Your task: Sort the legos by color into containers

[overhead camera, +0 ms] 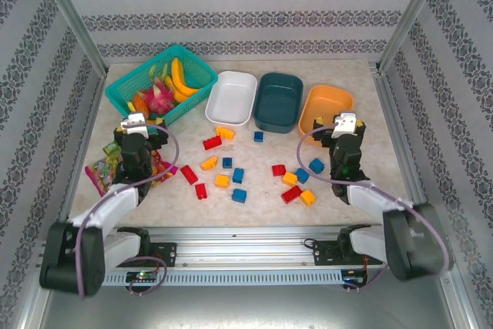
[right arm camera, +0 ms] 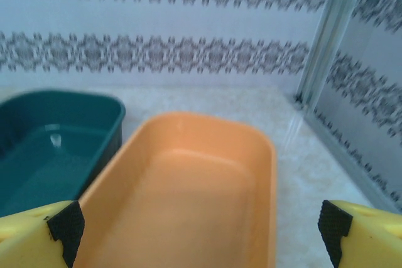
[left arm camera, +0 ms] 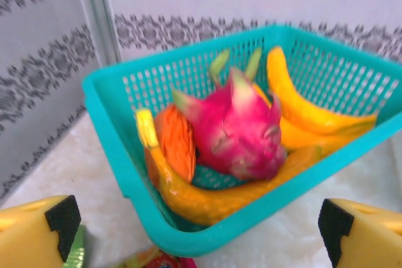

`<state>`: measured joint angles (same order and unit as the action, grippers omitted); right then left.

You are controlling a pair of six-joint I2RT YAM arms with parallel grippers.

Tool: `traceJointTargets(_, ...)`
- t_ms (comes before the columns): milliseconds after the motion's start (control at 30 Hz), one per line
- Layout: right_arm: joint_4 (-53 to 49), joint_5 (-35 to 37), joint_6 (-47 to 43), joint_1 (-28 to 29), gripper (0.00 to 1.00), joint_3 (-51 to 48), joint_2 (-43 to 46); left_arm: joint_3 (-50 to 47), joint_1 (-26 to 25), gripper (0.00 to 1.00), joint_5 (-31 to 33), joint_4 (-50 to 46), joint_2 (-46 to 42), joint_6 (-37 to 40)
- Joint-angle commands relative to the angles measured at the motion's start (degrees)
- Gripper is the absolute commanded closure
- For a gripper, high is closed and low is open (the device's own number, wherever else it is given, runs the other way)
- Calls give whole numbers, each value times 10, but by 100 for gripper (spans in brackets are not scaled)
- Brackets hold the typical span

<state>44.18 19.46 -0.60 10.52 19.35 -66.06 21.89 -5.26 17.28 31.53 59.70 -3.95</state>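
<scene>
Noted legos [overhead camera: 238, 176], red, blue and yellow, scattered loose on counter [overhead camera: 254, 217] on near side of dark teal tub [overhead camera: 278, 102], all outside the tubs. Logged white tub [overhead camera: 231, 98] just beside teal tub on its left, orange tub [overhead camera: 326, 105] just beside on its right. Found left jaws released, spread wide, gripping nothing, well left of teal tub, facing turquoise basket [left arm camera: 113, 130] of toy fruit [left arm camera: 235, 133]. Found right jaws likewise released and empty, right of teal tub, at orange tub's near end.
</scene>
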Motion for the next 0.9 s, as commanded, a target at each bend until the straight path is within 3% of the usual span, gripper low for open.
traceJointTargets(0, -89, 94, -25, 20, 2, 45, 67, 5, -21, 0, 53, -144, -79, -26)
traceJointTargets(100, -170, 126, -55, 59, 2, 113, 124, 41, -47, 0, 72, -230, -144, -37)
traceJointTargets(200, -323, 154, -70, 125, 2, 250, 148, 114, -100, 0, 86, -290, -164, -4)
traceJointTargets(267, -496, 172, 58, 141, 2, 371, 135, 170, -145, 0, 97, -302, -153, 36)
traceJointTargets(333, -713, 49, 200, 105, 2, 484, 111, 227, -155, 0, 91, -327, -139, -8)
traceJointTargets(367, -775, 6, 285, 85, 2, 504, 102, 278, -153, 0, 96, -414, -127, -101)
traceJointTargets(400, -780, -29, 326, 62, 2, 492, 102, 333, -151, 0, 84, -534, -118, -171)
traceJointTargets(433, -769, -114, 328, 28, 2, 478, 106, 364, -150, 0, 76, -584, -102, -210)
traceJointTargets(467, -772, -152, 336, 11, 2, 473, 108, 373, -138, 0, 29, -587, -89, -221)
traceJointTargets(533, -850, -103, 355, 18, 3, 504, 99, 402, -116, 0, -63, -618, -58, -249)
traceJointTargets(600, -927, -71, 369, 26, 10, 533, 86, 424, -117, 0, -118, -638, -31, -262)
traceJointTargets(700, -1021, -36, 401, 54, 12, 545, 75, 432, -121, 0, -215, -640, 0, -278)
traceJointTargets(767, -1061, -29, 435, 71, 15, 524, 71, 423, -136, 0, -276, -627, 16, -285)
traceJointTargets(867, -1055, -67, 479, 78, 17, 456, 68, 407, -188, 0, -301, -619, 35, -286)
